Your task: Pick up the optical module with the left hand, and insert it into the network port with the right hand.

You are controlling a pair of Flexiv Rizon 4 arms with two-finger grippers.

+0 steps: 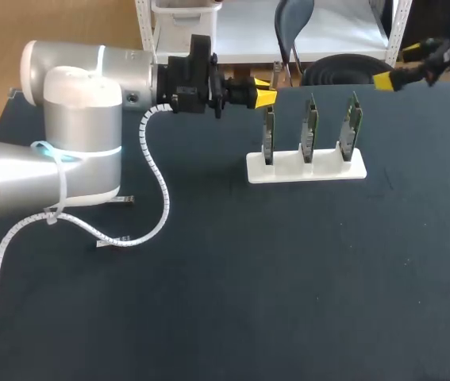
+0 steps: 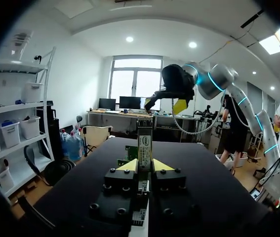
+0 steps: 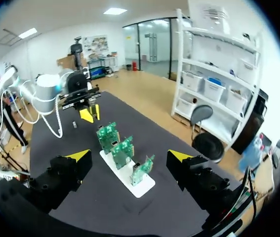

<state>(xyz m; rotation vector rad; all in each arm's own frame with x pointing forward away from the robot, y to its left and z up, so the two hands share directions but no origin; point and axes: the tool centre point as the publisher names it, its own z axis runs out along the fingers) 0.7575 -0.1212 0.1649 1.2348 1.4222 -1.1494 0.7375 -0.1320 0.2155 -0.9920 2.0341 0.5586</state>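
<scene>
The left arm (image 1: 18,182) is thick silver-grey tubing with rounded joint caps (image 1: 82,83) and a cyan band (image 1: 82,153), trailed by a white spiral-wrapped cable (image 1: 159,190). The left hand (image 1: 266,97) is black, blocky, studded with round screws (image 2: 112,171), with 2 yellow tips (image 2: 128,166); the right hand (image 1: 403,67) matches.

On the table (image 1: 288,278), toward its far side and right of the middle, sits a stand (image 1: 304,168) with three boards (image 1: 310,127) upright in a row. The left gripper (image 1: 264,97) hangs beside the leftmost board's top (optical module (image 2: 144,148) between its fingers). The right gripper (image 1: 403,67) is over the far right corner, well apart.
</scene>
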